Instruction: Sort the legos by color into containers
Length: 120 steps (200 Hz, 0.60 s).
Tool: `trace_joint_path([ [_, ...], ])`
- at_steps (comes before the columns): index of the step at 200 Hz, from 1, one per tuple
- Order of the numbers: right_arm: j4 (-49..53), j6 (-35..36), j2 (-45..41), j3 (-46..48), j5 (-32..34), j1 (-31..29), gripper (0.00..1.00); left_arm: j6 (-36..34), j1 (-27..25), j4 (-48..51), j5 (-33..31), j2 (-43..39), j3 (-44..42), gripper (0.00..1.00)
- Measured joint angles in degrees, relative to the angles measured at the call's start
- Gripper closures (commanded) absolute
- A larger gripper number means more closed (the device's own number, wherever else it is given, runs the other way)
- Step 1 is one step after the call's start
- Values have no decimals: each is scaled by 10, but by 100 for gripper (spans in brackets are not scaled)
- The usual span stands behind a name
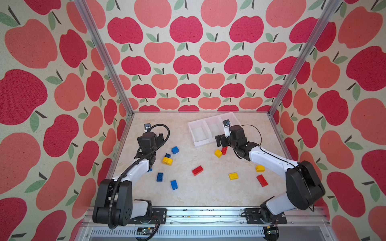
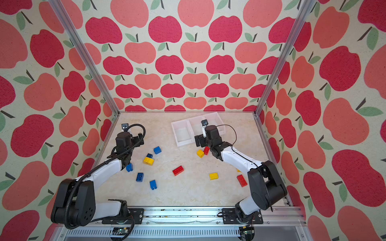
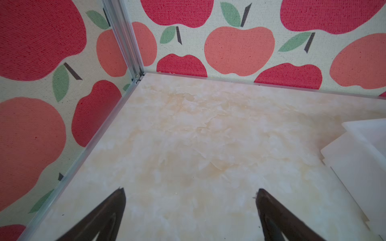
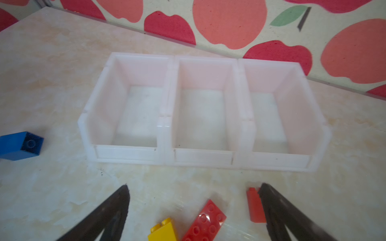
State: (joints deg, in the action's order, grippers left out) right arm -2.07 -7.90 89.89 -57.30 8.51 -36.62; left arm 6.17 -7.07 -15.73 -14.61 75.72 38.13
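Observation:
The three joined white containers (image 1: 199, 133) (image 4: 167, 129) stand empty at the back right. Blue, red and yellow legos lie scattered on the marble table: blue ones (image 1: 175, 150) near the left arm, a red one (image 1: 197, 170) mid-table. My right gripper (image 1: 219, 140) (image 4: 193, 187) hangs open just in front of the containers, above a red brick (image 4: 205, 223) and a yellow brick (image 4: 164, 231); a second red brick (image 4: 254, 205) lies beside one finger. My left gripper (image 1: 160, 137) (image 3: 190, 192) is open over bare table, holding nothing.
Apple-patterned walls with metal frame posts (image 1: 125, 100) close in the table on three sides. A yellow brick (image 1: 260, 168) and a red brick (image 1: 262, 180) lie close under the right arm. A blue brick (image 2: 129, 167) sits beside the left forearm.

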Motion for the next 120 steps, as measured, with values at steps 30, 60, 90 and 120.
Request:
trace_joint_path([
  [30,33,-42,80,-71,-53,-59,1,38,0,68,2,-6,10,1],
  [60,47,-64,171,-153,-95,-92,1,69,7,114,15,-19,19,1],
  [90,55,-75,234,-221,-113,-93,1,89,22,148,27,-39,19,1],
  [120,65,-93,277,-269,-138,-91,1,99,31,164,35,-64,18,1],
])
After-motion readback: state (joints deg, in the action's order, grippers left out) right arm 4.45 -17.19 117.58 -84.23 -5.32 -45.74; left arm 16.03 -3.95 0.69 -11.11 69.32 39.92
